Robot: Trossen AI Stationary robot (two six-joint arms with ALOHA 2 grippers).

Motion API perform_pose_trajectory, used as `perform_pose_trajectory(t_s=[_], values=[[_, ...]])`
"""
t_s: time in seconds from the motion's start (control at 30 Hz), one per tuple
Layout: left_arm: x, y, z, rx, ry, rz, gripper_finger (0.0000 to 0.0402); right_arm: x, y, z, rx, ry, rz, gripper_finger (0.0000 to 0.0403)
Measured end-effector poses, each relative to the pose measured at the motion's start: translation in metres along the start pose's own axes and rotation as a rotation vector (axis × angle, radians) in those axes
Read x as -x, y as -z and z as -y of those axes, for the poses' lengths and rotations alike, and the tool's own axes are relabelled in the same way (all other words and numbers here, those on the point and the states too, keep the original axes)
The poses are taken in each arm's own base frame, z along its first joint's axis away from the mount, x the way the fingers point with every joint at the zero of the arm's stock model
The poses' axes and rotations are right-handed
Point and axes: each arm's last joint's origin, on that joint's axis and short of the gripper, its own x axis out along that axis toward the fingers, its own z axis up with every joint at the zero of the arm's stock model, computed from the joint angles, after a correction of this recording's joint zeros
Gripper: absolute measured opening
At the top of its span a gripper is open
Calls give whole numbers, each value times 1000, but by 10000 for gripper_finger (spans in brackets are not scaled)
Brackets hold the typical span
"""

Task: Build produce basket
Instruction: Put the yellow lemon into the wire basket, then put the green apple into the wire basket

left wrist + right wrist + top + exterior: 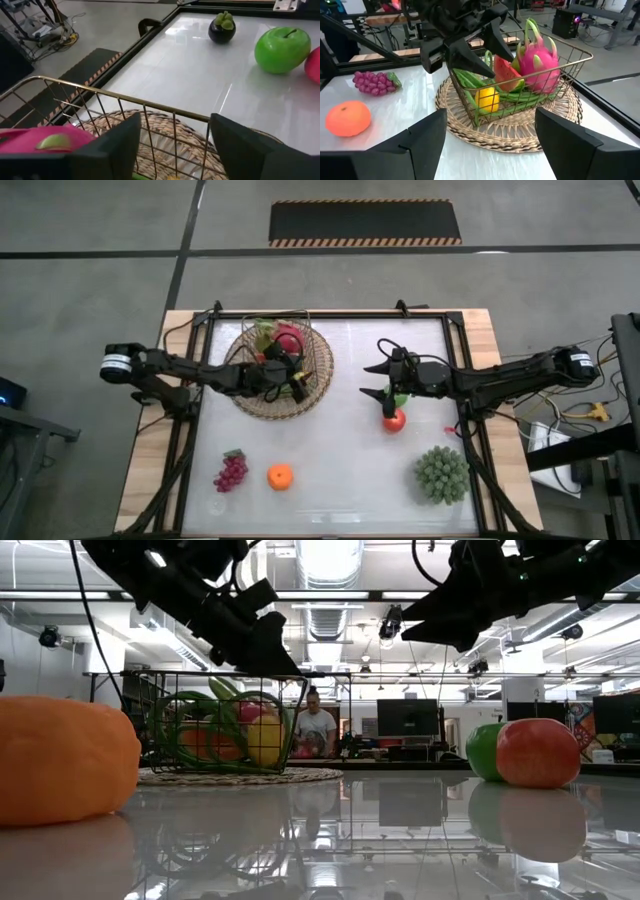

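The basket [318, 366] is a gold wire basket on a round woven mat [495, 131] on the table's far left. It holds a pink dragon fruit [540, 62], green beans [520, 97], a yellow lemon [487, 98] and a red piece [506, 72]. My left gripper [296, 378] hovers open over the basket [165, 127], holding nothing. My right gripper [376, 380] is open and empty above the table's middle, just left of the red apple [394, 420] and green apple [282, 49]. Purple grapes [230, 470] and an orange [280, 476] lie near the front edge.
A large spiky green cluster [441, 474] sits at the near right. A dark mangosteen with a green cap [222, 29] stands on the table beyond the apples. A black frame rail [462, 380] borders the white tabletop. A person [317, 728] stands in the room behind.
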Motion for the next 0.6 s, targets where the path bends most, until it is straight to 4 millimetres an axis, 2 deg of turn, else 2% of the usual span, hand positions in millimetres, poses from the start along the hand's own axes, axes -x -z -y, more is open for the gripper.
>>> perform_pose_trajectory(t_s=[0.1, 0.3, 0.43, 0.6], values=[[0, 0, 0, -6, 0, 3, 246, 0, 0, 0, -15, 0, 0, 288], [6, -7, -1, -77, 6, 28, 253, 0, -4, 1, -95, 37, 12, 287], [22, -25, -3, -116, 20, 124, 254, -2, -12, 0, -165, 47, -14, 281], [49, -42, -4, -216, 94, 309, 255, -3, -25, -1, -284, 104, -184, 270]])
